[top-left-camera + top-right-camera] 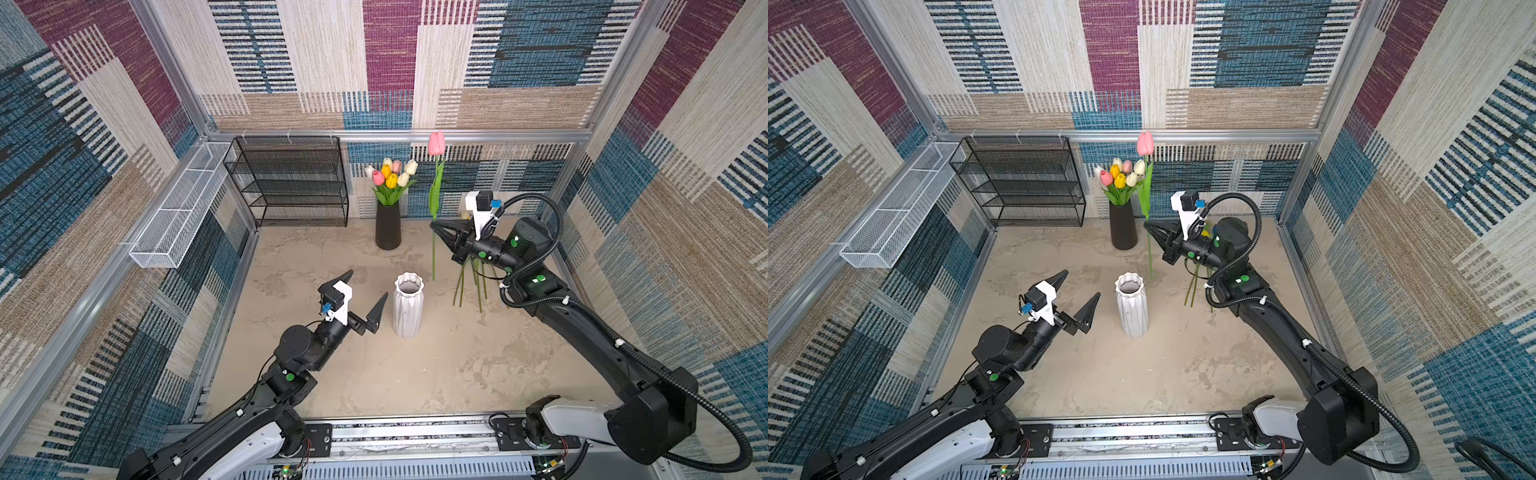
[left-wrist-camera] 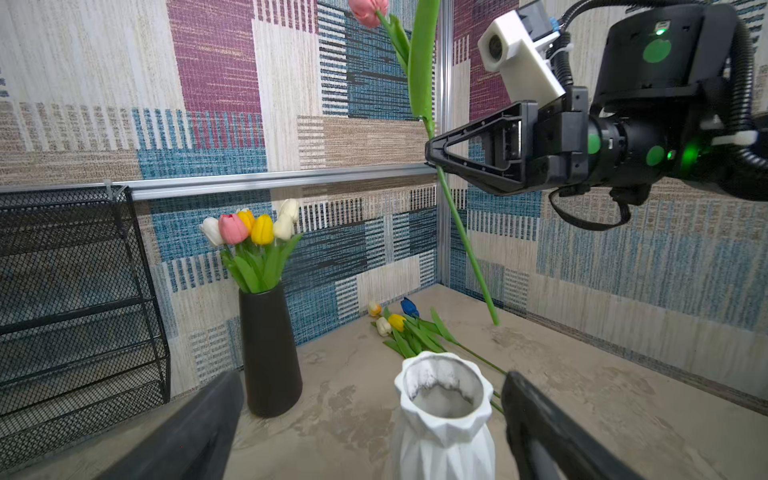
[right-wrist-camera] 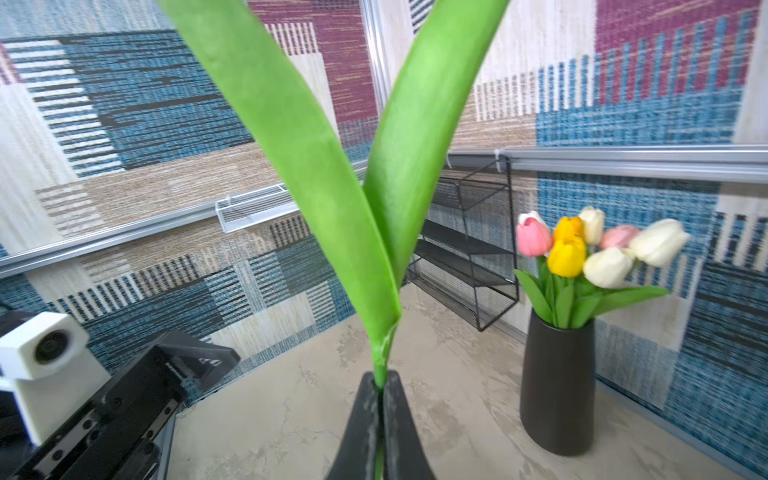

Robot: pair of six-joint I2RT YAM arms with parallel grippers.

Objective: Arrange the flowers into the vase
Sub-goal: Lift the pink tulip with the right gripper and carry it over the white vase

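Note:
The empty white faceted vase [image 1: 408, 305] [image 1: 1131, 305] [image 2: 442, 415] stands upright mid-table. My right gripper [image 1: 434, 227] [image 1: 1148, 226] [image 3: 380, 380] is shut on the stem of a pink tulip [image 1: 436, 143] [image 2: 368, 12], held upright in the air behind and to the right of the vase; its stem end hangs well above the table. My left gripper [image 1: 368, 284] [image 1: 1081, 283] [image 2: 372, 374] is open and empty just left of the vase. More flowers [image 2: 399, 328] [image 1: 469, 286] lie on the table under the right arm, partly hidden in both top views.
A black vase [image 1: 388, 226] [image 3: 557, 382] holding a bouquet of pink, yellow and white tulips stands at the back. A black mesh shelf [image 1: 291, 183] sits in the back left corner. A white wire basket [image 1: 178, 208] hangs on the left wall.

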